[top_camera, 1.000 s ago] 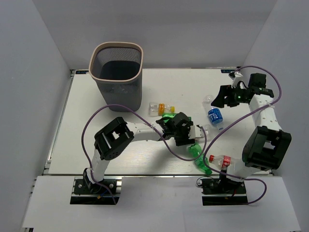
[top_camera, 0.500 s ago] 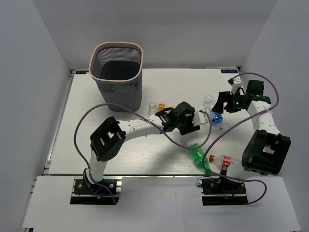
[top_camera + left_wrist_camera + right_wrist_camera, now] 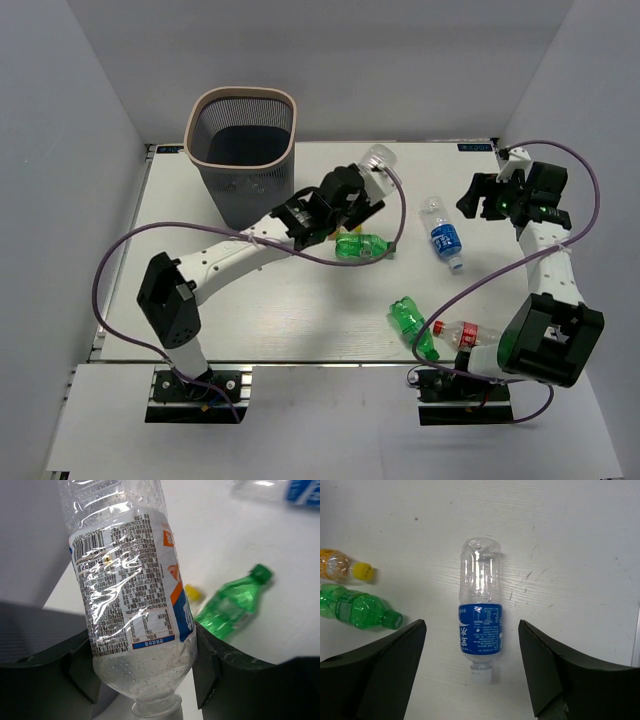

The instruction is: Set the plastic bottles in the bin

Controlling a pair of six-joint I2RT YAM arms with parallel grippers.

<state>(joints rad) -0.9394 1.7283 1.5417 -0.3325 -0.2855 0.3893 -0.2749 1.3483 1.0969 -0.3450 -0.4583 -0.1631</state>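
**Clear bottle (image 3: 135, 595) aloft in left tool (image 3: 362, 182); other bottles lying on desk (image 3: 250, 310)**

Left tool: closed on the clear bottle. One dark finger (image 3: 75, 665) sits on each side of the bottle below its printed label. The neck points back toward the wrist and the base points outward.

Position of held item: raised over the far middle of the desk, to the right of the bin (image 3: 240, 93) and not over its rim. The space between the bottle and the rim is unobstructed.

Bin: stands upright at the far left of the desk, close to the far edge, mouth open upward.

Right tool (image 3: 473, 197): spread wide and holding nothing, hanging near the far right edge. In its wrist view the blue-labelled bottle (image 3: 480, 625) lies flat between the fingers, with bare desk on all sides and its cap toward the near edge.

Centre of desk: a green bottle (image 3: 360, 244) lies just beside the left arm. A yellow-capped bottle (image 3: 345, 566) lies just beside it on the far side and is largely hidden by the arm from above.

Near edge: a second green bottle (image 3: 412, 325) and a red-capped bottle (image 3: 462, 332) lie close together by the right arm's base, with a purple cable (image 3: 440, 300) looping above them.
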